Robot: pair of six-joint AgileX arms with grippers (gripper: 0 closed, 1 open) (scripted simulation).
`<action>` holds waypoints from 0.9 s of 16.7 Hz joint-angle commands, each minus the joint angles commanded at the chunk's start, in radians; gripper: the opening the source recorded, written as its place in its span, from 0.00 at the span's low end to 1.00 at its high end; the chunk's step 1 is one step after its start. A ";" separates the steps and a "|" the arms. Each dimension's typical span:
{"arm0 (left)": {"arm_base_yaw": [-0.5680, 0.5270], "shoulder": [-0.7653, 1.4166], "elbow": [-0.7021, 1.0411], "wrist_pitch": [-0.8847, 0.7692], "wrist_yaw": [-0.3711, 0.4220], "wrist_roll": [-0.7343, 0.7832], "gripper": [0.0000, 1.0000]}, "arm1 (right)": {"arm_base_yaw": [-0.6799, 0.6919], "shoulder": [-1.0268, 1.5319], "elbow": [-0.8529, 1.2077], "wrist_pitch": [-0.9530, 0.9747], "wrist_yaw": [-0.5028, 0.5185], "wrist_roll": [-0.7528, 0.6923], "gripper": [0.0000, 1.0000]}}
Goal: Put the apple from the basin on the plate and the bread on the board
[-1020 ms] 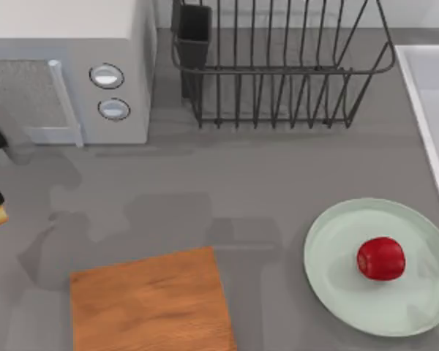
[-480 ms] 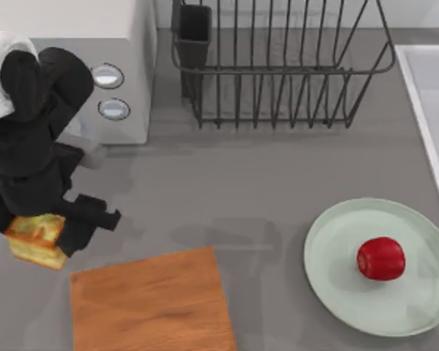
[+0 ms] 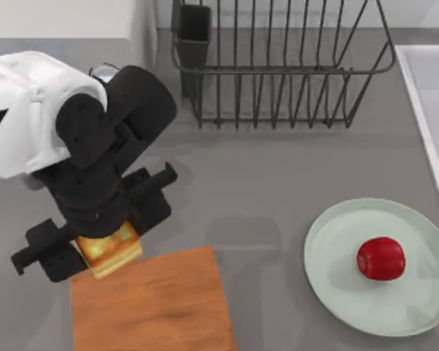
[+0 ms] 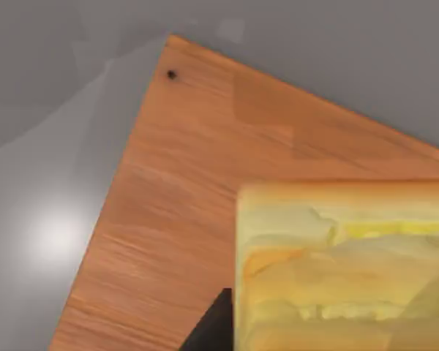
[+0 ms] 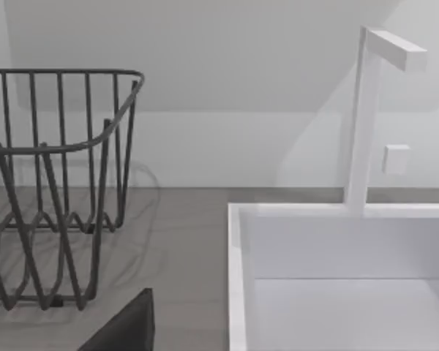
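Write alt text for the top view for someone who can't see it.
The left claw holds the bread over the far left corner of the board. At right, the apple sits on the plate; a dish rack stands behind.

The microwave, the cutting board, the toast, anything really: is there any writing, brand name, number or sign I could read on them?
None: no readable text, brand, number or sign anywhere.
Microwave: its round knob is plain, no markings.
Board: wood grain and one small dark dot, no lettering.
Bread, held by the left gripper: no print.
Plate, apple, dish rack, basin: all unmarked.
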 joint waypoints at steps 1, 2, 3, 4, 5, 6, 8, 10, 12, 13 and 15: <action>-0.025 -0.006 -0.005 0.011 0.002 -0.140 0.00 | 0.000 0.000 0.000 0.000 0.000 0.000 1.00; -0.049 -0.010 -0.009 0.021 0.005 -0.275 0.00 | 0.000 0.000 0.000 0.000 0.000 0.000 1.00; -0.069 -0.012 -0.015 0.029 0.011 -0.401 0.00 | 0.000 0.000 0.000 0.000 0.000 0.000 1.00; -0.087 -0.011 -0.020 0.035 0.019 -0.517 0.00 | 0.000 0.000 0.000 0.000 0.000 0.000 1.00; -0.103 -0.008 -0.026 0.040 0.028 -0.625 0.00 | 0.000 0.000 0.000 0.000 0.000 0.000 1.00; -0.117 -0.004 -0.032 0.043 0.038 -0.724 0.00 | 0.000 0.000 0.000 0.000 0.000 0.000 1.00; -0.138 0.006 -0.046 0.047 0.062 -0.885 0.00 | 0.000 0.000 0.000 0.000 0.000 0.000 1.00; -0.152 0.018 -0.060 0.048 0.086 -1.008 0.00 | 0.000 0.000 0.000 0.000 0.000 0.000 1.00; -0.159 0.028 -0.071 0.047 0.105 -1.085 0.00 | 0.000 0.000 0.000 0.000 0.000 0.000 1.00; -0.161 0.032 -0.075 0.046 0.112 -1.109 0.00 | 0.000 0.000 0.000 0.000 0.000 0.000 1.00; -0.162 0.035 -0.078 0.045 0.117 -1.124 0.00 | 0.000 0.000 0.000 0.000 0.000 0.000 1.00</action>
